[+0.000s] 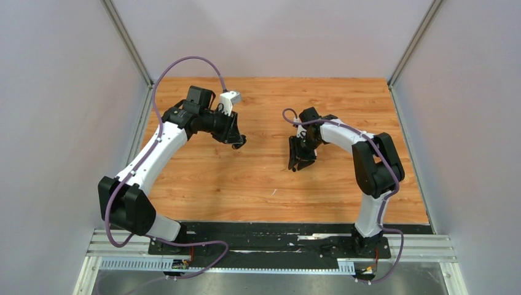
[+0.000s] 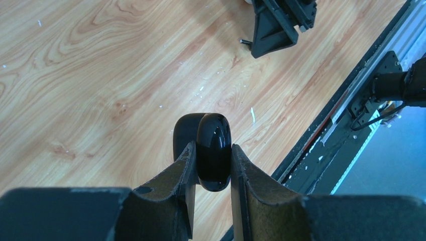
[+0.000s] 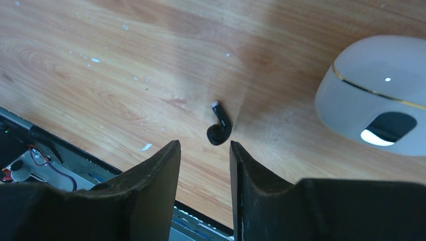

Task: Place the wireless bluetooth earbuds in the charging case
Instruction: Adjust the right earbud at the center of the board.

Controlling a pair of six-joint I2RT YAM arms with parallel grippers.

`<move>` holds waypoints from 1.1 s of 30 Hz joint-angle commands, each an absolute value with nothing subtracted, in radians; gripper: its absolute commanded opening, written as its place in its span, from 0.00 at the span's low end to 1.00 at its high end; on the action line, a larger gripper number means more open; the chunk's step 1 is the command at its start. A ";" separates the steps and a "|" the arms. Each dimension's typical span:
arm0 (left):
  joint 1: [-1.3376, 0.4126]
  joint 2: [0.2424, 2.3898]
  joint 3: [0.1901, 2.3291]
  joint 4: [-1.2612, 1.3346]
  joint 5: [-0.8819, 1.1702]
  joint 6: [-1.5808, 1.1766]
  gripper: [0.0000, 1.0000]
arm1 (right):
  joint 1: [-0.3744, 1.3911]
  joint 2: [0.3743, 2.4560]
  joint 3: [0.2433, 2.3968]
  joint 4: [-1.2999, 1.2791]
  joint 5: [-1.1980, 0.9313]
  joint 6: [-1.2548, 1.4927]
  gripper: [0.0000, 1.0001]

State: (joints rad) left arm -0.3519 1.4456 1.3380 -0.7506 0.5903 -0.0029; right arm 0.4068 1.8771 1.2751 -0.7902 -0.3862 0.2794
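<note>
My left gripper (image 1: 238, 142) is shut on a glossy black rounded charging case (image 2: 213, 150) and holds it above the wooden table (image 1: 246, 184). A second dark rounded part shows just behind the case on the left. My right gripper (image 3: 203, 145) is open and empty, low over the table at centre right (image 1: 299, 163). A tiny black earbud (image 3: 219, 129) with a silver-tipped stem lies on the wood just beyond its fingertips. A closed white case (image 3: 374, 93) with a gold seam sits to the earbud's right. No other earbuds are in view.
The black base rail (image 1: 276, 230) runs along the table's near edge. Grey walls close in the left, right and back sides. The right gripper also shows at the top of the left wrist view (image 2: 274, 35).
</note>
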 commanded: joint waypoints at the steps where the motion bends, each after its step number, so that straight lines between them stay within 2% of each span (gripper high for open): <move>1: -0.346 1.403 1.353 -0.735 0.603 -0.024 0.00 | 0.403 1.922 1.323 -0.791 -0.362 0.331 0.39; 6: -0.339 1.396 1.350 -0.734 0.599 -0.023 0.00 | 0.404 1.954 1.338 -0.793 -0.339 0.332 0.31; 10: -0.332 1.396 1.347 -0.730 0.599 -0.028 0.00 | 0.402 1.972 1.349 -0.793 -0.320 0.318 0.20; 13: -0.326 1.395 1.348 -0.727 0.600 -0.028 0.00 | 0.402 1.969 1.347 -0.792 -0.343 0.256 0.02; 14: -0.326 1.395 1.348 -0.726 0.600 -0.028 0.00 | 0.404 1.965 1.344 -0.786 -0.356 0.196 0.00; 17: -0.320 1.390 1.344 -0.721 0.600 -0.024 0.00 | 0.427 1.957 1.357 -0.784 -0.398 -0.057 0.00; 21: -0.312 1.369 1.334 -0.716 0.591 -0.015 0.00 | 0.530 2.005 1.452 -0.969 -0.386 -0.493 0.00; 33: -0.284 1.306 1.297 -0.697 0.573 -0.005 0.00 | 0.551 1.898 1.352 -0.965 -0.271 -1.351 0.03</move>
State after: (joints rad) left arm -0.2951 1.3468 1.3033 -0.7311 0.5732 -0.0166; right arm 0.5613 1.9614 1.4025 -0.9680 -0.3397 -0.9127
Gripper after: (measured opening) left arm 0.335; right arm 0.044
